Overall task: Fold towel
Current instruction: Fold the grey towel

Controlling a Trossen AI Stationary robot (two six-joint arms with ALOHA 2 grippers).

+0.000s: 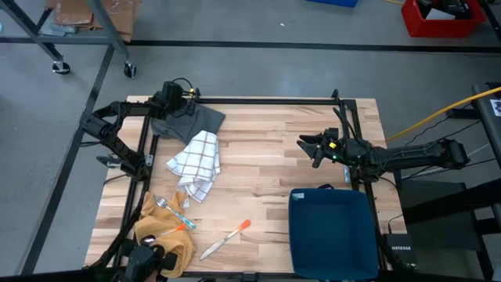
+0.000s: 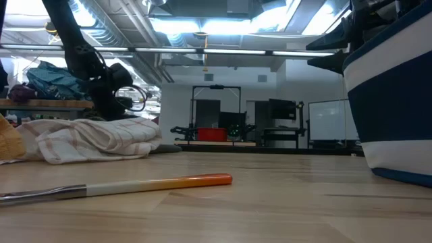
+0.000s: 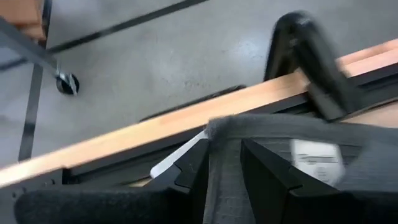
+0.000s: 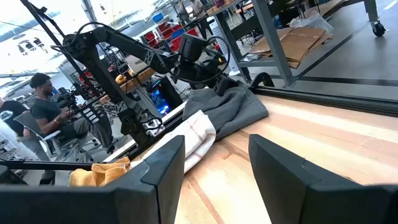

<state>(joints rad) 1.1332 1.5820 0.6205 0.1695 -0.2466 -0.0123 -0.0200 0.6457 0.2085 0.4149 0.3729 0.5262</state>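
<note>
Grey towel [image 1: 196,121] lies bunched at the far left corner of the bench [image 1: 266,149], and the left gripper [image 1: 174,95] sits right over its far edge. From the left wrist camera, the left gripper's fingers [image 3: 264,171] are still part open around a fold of that grey cloth [image 3: 249,130], which rises between them, beside the bench's edge. A white checked towel [image 1: 196,160] lies crumpled just in front of the grey one, touching it, and it shows as a pale heap [image 2: 88,142] in the low view. Nearer the front left corner a yellow cloth [image 1: 160,227] is spread out with a spoon [image 1: 166,205] and a teal-handled utensil [image 1: 182,219] resting on it. An orange-handled knife [image 1: 227,237] lies on bare wood just beside the cloth, between it and the dark blue bin [image 1: 333,231] at the front right. The right gripper [image 1: 311,149] hangs above the right half of the bench, well apart from both towels, its fingers [image 4: 161,168] spread open around nothing, pointing across at the grey towel [image 4: 227,109]. Beyond the bench, in the right wrist view, a person [image 4: 53,112] sits in the room behind
</note>
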